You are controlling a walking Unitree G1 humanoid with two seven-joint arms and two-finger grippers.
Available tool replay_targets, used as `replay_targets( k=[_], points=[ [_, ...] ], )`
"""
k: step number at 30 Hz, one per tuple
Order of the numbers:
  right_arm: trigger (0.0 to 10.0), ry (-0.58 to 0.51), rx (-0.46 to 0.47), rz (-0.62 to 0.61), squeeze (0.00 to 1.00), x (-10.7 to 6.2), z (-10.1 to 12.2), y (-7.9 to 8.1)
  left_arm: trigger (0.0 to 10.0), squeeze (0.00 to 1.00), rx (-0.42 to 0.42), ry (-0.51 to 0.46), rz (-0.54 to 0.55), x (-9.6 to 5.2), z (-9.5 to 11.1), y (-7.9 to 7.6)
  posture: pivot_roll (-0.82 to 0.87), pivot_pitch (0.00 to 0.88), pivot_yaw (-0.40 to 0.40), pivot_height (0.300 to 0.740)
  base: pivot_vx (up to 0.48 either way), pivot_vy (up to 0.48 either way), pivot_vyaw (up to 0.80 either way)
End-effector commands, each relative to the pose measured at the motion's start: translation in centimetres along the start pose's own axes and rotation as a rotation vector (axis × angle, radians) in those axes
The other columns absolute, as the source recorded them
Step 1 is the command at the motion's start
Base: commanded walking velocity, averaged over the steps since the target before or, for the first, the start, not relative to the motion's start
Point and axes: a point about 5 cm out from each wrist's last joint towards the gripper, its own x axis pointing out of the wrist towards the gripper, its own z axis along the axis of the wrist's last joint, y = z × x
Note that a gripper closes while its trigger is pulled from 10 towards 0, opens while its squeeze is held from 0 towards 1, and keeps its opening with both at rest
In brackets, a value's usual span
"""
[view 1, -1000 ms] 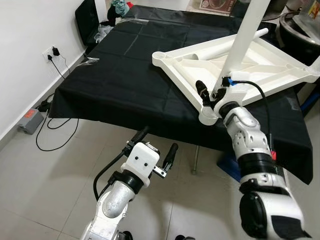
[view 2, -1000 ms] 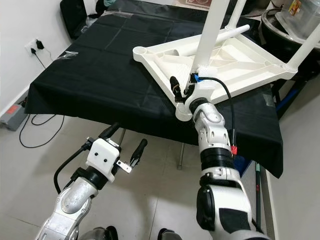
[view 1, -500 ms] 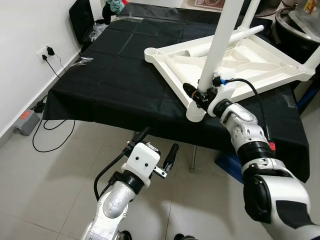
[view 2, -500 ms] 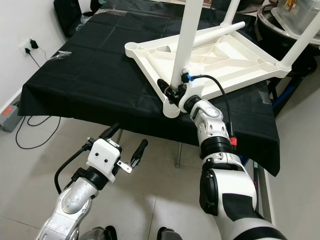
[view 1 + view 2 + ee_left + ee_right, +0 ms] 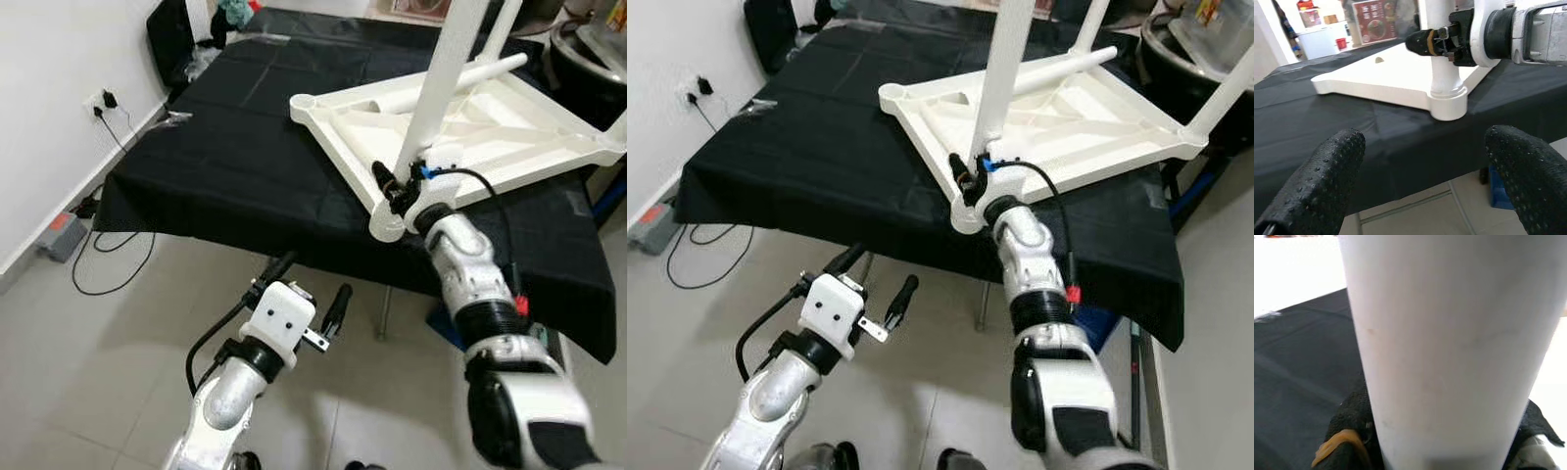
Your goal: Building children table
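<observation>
Two end effectors: lower left, the left end effector [image 5: 304, 286] hangs spread and empty over the floor. At centre the right end effector [image 5: 404, 184] clamps the white leg [image 5: 439, 83] low, by its socket on the upturned tabletop [image 5: 509, 122] on the black table [image 5: 225, 147] — rigid, smooth plastic, probably light. Upper right, a dark pot [image 5: 588, 69] — contents unclear.

Pale tiled floor [image 5: 88, 343], white wall [image 5: 49, 98], wall socket [image 5: 103, 101]
</observation>
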Motion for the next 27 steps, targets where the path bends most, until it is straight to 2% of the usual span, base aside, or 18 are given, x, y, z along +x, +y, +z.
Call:
replay_targets(
  k=[1, 2, 3, 4, 5, 6, 7, 10, 13, 16, 17, 18, 19, 21, 22, 25, 26, 27],
  points=[
    [0.0, 0.037, -0.002, -0.144, 0.00, -0.9, -0.8, -0.8, 10.0, 0.00, 0.001, 0.015, -0.002, -0.2, -0.2, -0.1, 0.16, 0.164, -0.059, 0.740, 0.000, 0.000, 0.00],
    [0.0, 0.037, -0.002, -0.144, 0.00, -0.9, -0.8, -0.8, 10.0, 0.00, 0.001, 0.015, -0.002, -0.2, -0.2, -0.1, 0.16, 0.164, -0.059, 0.740, 0.000, 0.000, 0.00],
    [0.0, 0.042, 0.016, -0.296, 0.00, -1.8, -0.7, -0.5, 10.0, 0.00, 0.003, 0.020, -0.002, -0.1, -0.3, -0.1, 0.15, 0.164, -0.058, 0.740, 0.000, 0.000, 0.00],
    [0.0, 0.045, 0.048, -0.430, 0.00, -2.6, -0.3, 0.6, 10.0, 0.00, 0.005, 0.024, -0.003, -0.1, -0.4, -0.1, 0.15, 0.164, -0.055, 0.740, 0.000, 0.000, 0.00],
    [0.0, 0.045, 0.048, -0.430, 0.00, -2.6, -0.3, 0.6, 10.0, 0.00, 0.005, 0.024, -0.003, -0.1, -0.4, -0.1, 0.15, 0.164, -0.055, 0.740, 0.000, 0.000, 0.00],
    [0.0, 0.064, 0.076, -0.520, 0.00, -3.3, 0.0, 1.7, 10.0, 0.00, 0.007, 0.027, -0.004, 0.0, -0.4, -0.1, 0.15, 0.164, -0.058, 0.740, 0.000, 0.000, 0.00],
    [0.0, 0.064, 0.076, -0.520, 0.00, -3.3, 0.0, 1.7, 10.0, 0.00, 0.007, 0.027, -0.004, 0.0, -0.4, -0.1, 0.15, 0.164, -0.058, 0.740, 0.000, 0.000, 0.00],
    [0.0, 0.075, 0.127, -0.555, 0.00, -3.3, 0.4, 4.6, 10.0, 0.00, 0.010, 0.028, 0.002, 0.0, -0.5, 0.0, 0.16, 0.165, -0.060, 0.740, 0.000, 0.000, 0.00],
    [0.0, 0.087, 0.164, -0.550, 0.00, -3.2, 0.4, 5.8, 10.0, 0.00, 0.012, 0.028, 0.006, 0.1, -0.5, 0.1, 0.16, 0.165, -0.062, 0.740, 0.000, 0.000, 0.00],
    [0.0, 0.093, 0.179, -0.550, 0.00, -3.2, 0.4, 6.3, 10.0, 0.00, 0.012, 0.028, 0.008, 0.1, -0.5, 0.1, 0.16, 0.165, -0.062, 0.740, 0.000, 0.000, 0.00],
    [3.8, 0.094, 0.208, -0.521, 0.00, -3.1, 0.5, 6.7, 10.0, 0.00, 0.011, 0.028, 0.009, 0.1, -0.4, 0.1, 0.16, 0.168, -0.060, 0.740, 0.000, 0.000, 0.00],
    [3.8, 0.094, 0.208, -0.521, 0.00, -3.1, 0.5, 6.7, 10.0, 0.00, 0.011, 0.028, 0.009, 0.1, -0.4, 0.1, 0.16, 0.168, -0.060, 0.740, 0.000, 0.000, 0.00],
    [10.0, 0.074, 0.212, -0.430, 0.00, -2.6, 0.9, 7.3, 10.0, 0.00, 0.008, 0.029, 0.009, 0.0, -0.5, 0.1, 0.16, 0.171, -0.061, 0.740, 0.000, 0.000, 0.00],
    [10.0, 0.071, 0.209, -0.375, 0.00, -2.6, 1.3, 7.7, 10.0, 0.00, 0.006, 0.030, 0.008, 0.0, -0.5, 0.0, 0.16, 0.171, -0.061, 0.740, 0.000, 0.000, 0.00],
    [10.0, 0.049, 0.194, -0.315, 1.00, -2.6, 1.8, 7.7, 10.0, 0.00, 0.004, 0.031, 0.008, 0.0, -0.5, 0.0, 0.15, 0.171, -0.061, 0.740, 0.000, 0.000, 0.00],
    [10.0, 0.030, 0.202, -0.250, 1.00, -2.6, 2.1, 7.6, 10.0, 0.00, 0.002, 0.034, 0.008, 0.0, -0.5, 0.0, 0.15, 0.172, -0.059, 0.740, 0.000, 0.000, 0.00],
    [10.0, 0.012, 0.214, -0.190, 0.00, -2.7, 2.3, 7.4, 10.0, 0.00, 0.001, 0.035, 0.007, 0.1, -0.6, 0.0, 0.15, 0.171, -0.061, 0.740, 0.000, 0.000, 0.00],
    [10.0, 0.012, 0.214, -0.190, 0.00, -2.7, 2.3, 7.4, 10.0, 0.00, 0.001, 0.035, 0.007, 0.1, -0.6, 0.0, 0.15, 0.171, -0.061, 0.740, 0.000, 0.000, 0.00]
  ],
)
